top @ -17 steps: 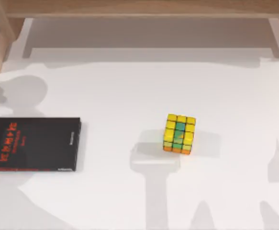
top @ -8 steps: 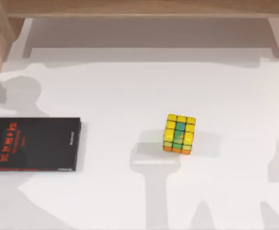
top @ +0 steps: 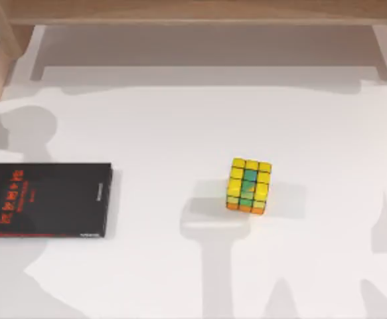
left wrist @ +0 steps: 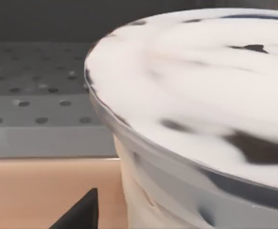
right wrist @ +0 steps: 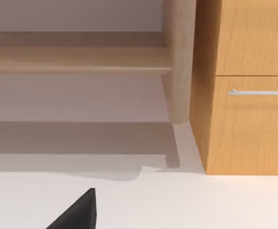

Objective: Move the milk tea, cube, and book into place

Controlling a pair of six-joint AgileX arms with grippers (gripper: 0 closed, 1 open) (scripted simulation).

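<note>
Left gripper: right against the milk tea (left wrist: pixel 200 119); grip cannot be told.
Right gripper: parked facing the shelf (right wrist: pixel 77 59); cannot tell.
Cube (top: pixel 249 185): mid-table, right of the black book (top: pixel 47 199).

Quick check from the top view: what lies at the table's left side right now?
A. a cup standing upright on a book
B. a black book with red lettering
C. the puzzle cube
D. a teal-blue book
B: the black book with red lettering lies flat at the table's left side, while the cube sits apart from it, right of the middle.
</note>
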